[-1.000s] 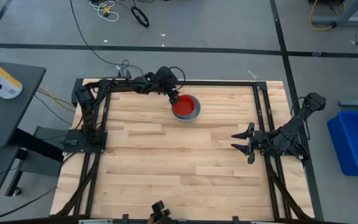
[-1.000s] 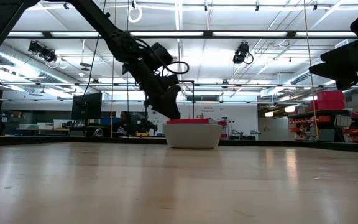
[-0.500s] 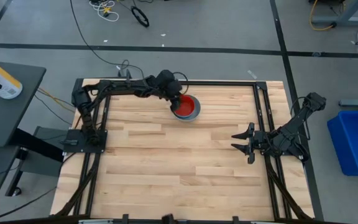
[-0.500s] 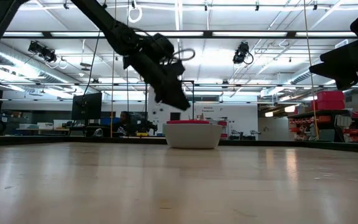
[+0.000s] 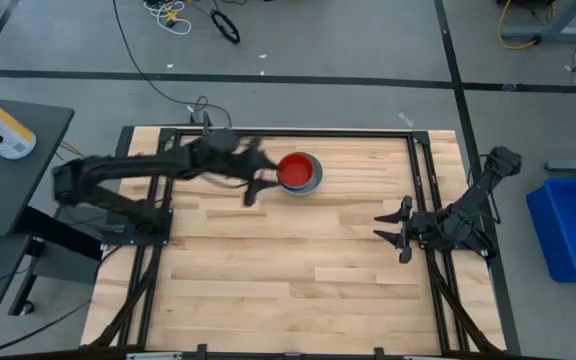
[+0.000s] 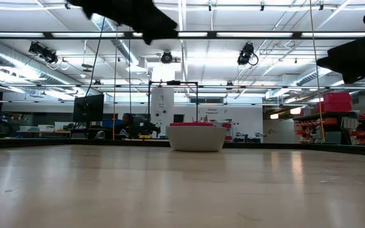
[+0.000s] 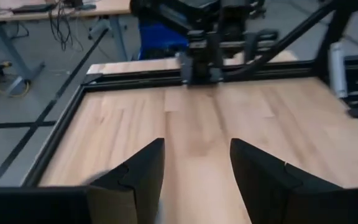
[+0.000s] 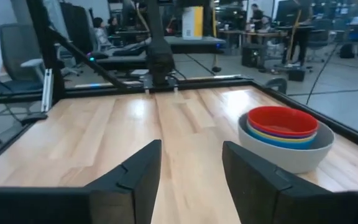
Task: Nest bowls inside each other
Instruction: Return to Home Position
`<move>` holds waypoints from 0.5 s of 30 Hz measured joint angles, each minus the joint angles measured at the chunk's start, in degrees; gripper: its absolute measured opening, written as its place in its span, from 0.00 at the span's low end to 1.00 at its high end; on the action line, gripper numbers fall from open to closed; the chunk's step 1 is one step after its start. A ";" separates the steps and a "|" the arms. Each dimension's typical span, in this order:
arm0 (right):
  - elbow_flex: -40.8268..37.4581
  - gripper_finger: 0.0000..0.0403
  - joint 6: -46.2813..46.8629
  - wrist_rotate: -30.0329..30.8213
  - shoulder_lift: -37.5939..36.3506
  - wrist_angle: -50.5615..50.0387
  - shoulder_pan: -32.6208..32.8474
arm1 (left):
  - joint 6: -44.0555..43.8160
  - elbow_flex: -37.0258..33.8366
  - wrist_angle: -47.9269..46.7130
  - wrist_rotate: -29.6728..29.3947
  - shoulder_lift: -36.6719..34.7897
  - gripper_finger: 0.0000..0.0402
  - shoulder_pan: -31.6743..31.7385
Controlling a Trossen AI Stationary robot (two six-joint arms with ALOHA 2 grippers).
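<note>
The bowls stand nested in one stack point(image 5: 299, 172) at the table's far middle. The red bowl point(image 8: 283, 121) is on top, then yellow, dark blue and light blue rims, all inside the grey bowl point(image 8: 291, 154), whose base rests on the wood. My left gripper point(image 5: 255, 186) hangs open and blurred in the air just left of the stack, with nothing between its fingers point(image 7: 196, 168). My right gripper point(image 5: 392, 228) waits open at the table's right edge, facing the stack point(image 8: 191, 168).
Black frame rails point(image 5: 268, 133) run along the table's far, left and right edges. Bare wood point(image 5: 288, 270) fills the middle and near half of the table. A blue bin point(image 5: 573, 225) stands on the floor beyond the right edge.
My left gripper has risen from the far-left rim of the bowl stack and pulled back toward the table's left and near side, tipping up toward level. The stack has stayed where it was.
</note>
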 joint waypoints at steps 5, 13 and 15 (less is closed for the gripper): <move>0.00 0.42 -1.11 0.01 0.00 0.08 2.89 | -4.63 -15.00 2.86 -5.04 -13.57 0.48 -5.86; 0.00 0.43 -0.94 -0.01 0.02 0.37 4.49 | -12.33 -34.12 9.07 -10.32 -31.30 0.48 -17.89; 0.00 0.44 -0.99 -0.03 0.02 0.33 4.49 | -13.51 -37.38 9.11 -13.08 -34.88 0.48 -20.74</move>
